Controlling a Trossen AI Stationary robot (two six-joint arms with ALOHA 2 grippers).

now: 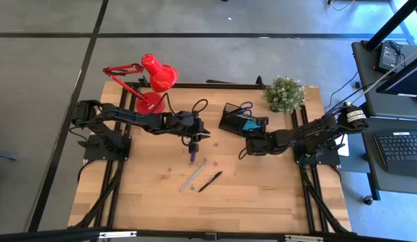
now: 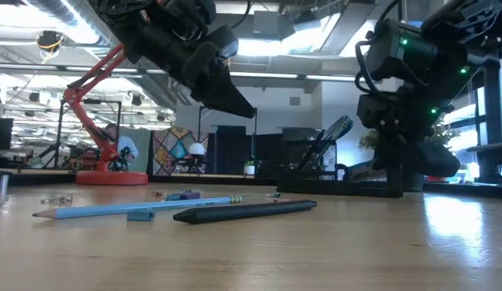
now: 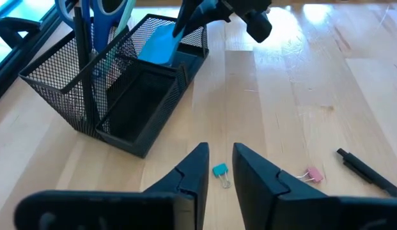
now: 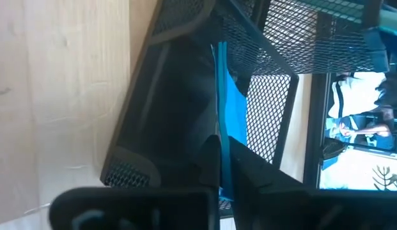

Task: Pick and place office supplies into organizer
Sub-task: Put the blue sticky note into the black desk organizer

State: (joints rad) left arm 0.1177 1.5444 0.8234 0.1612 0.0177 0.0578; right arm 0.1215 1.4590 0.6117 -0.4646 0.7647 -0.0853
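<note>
The right gripper (image 4: 218,160), clamped on the teal pad (image 4: 231,105), holds it edge-on over the organizer (image 1: 233,119) so it can slot into a compartment, while the left gripper (image 3: 218,167), jaws slightly parted and empty, hovers above a teal clip (image 3: 220,170).

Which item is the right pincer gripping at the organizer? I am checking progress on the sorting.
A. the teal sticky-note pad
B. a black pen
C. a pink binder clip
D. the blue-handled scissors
A: the right wrist view shows the right pincer shut on the thin edge of the teal sticky-note pad, held at the black mesh organizer.
</note>
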